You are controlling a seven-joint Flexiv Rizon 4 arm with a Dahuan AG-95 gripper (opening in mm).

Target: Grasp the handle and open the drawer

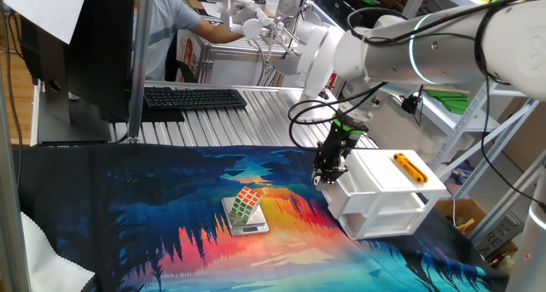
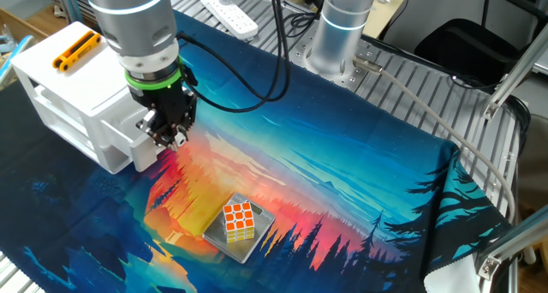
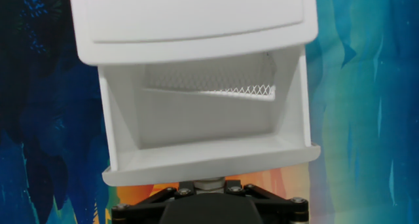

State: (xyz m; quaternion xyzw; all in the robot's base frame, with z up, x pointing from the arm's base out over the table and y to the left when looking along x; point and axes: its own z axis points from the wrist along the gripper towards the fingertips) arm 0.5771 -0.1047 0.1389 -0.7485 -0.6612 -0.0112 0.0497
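Note:
The white cabinet (image 1: pixel 388 168) with an orange bar (image 1: pixel 410 168) on top stands on the printed cloth. Its upper drawer (image 1: pixel 351 189) is pulled partway out toward the cloth's middle. In the hand view the drawer (image 3: pixel 209 164) is open below me and its inside is empty, with the cabinet top (image 3: pixel 190 21) above it. My gripper (image 3: pixel 209 183) is at the drawer front, fingers closed around the handle, which they mostly hide. The other fixed view shows the gripper (image 2: pixel 167 139) pressed to the drawer front (image 2: pixel 128 134).
A Rubik's cube (image 1: pixel 247 202) sits on a small silver scale (image 1: pixel 246 224) on the cloth in front of the cabinet; it also shows in the other fixed view (image 2: pixel 239 221). A keyboard (image 1: pixel 194 97) and a monitor stand behind. A power strip (image 2: pixel 229 12) lies by the arm's base.

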